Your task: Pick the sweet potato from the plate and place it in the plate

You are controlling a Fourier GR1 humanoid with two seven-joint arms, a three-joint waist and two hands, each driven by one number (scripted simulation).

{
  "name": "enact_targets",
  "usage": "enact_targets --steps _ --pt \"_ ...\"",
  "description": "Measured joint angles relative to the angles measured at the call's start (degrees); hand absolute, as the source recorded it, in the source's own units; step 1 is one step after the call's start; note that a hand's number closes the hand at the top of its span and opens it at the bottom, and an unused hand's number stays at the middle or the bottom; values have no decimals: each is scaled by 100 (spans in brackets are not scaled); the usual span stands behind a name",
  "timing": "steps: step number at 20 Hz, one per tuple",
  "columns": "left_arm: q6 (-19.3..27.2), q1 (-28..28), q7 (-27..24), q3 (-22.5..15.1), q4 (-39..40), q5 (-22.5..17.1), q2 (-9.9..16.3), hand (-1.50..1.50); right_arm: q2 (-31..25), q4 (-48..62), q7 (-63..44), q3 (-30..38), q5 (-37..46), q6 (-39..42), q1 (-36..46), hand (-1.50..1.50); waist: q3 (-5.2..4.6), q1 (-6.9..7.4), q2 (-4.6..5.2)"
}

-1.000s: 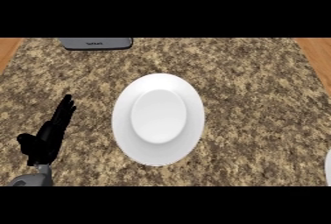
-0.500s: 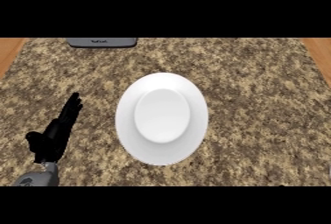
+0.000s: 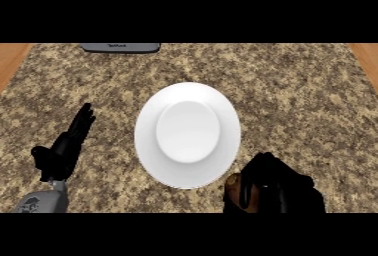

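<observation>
We see one white plate (image 3: 187,135) lying in the middle of the speckled stone worktop (image 3: 295,90); its shallow well holds nothing, and its rim is bare all the way round (it looks taller than wide from this steep angle, but it is a round plate). Our right hand (image 3: 277,187) comes in at the lower right, just beside the plate's lower right rim; its black fingers are curled round the sweet potato (image 3: 238,192), of which only a brown-orange strip shows at the hand's left side, the rest being hidden under the fingers. So the sweet potato is in our right hand, off the plate, near its rim but not over the well; whether the hand touches the rim we cannot tell. Our left hand (image 3: 65,147) shows at the lower left, well apart from the plate; it is resting there, its fingers straight and pointing away from us, the thumb out to the side, holding nothing; a bit of grey forearm (image 3: 40,202) shows below it. At the far edge of the worktop lies a dark grey flat object (image 3: 120,47), only partly in view; wooden strips (image 3: 13,57) border the worktop at the upper left and upper right corners.
</observation>
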State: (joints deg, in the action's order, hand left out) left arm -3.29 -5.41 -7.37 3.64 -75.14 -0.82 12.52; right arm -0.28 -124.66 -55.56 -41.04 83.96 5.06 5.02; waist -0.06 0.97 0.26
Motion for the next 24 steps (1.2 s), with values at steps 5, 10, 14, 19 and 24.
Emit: enact_targets --steps 5,10,14,19,24 --pt "23 30 107 -17 -151 27 -34 0 12 1440 -289 249 -766 -544 1248 150 4 19 -4" --pt "-22 69 133 -29 -200 40 -56 0 9 2860 -361 418 -1494 -1188 2328 150 5 31 -4" --pt "-105 42 -18 32 -53 19 -14 0 1 3711 -378 495 -1814 -2015 2787 150 5 62 8" --pt "-103 109 3 -36 -147 64 -60 0 -11 4490 -476 655 -2094 -2858 3076 -150 7 108 9" --pt "-59 -12 142 -75 -154 91 -126 0 -19 5197 -484 793 -2582 -3482 3420 -150 7 133 18"
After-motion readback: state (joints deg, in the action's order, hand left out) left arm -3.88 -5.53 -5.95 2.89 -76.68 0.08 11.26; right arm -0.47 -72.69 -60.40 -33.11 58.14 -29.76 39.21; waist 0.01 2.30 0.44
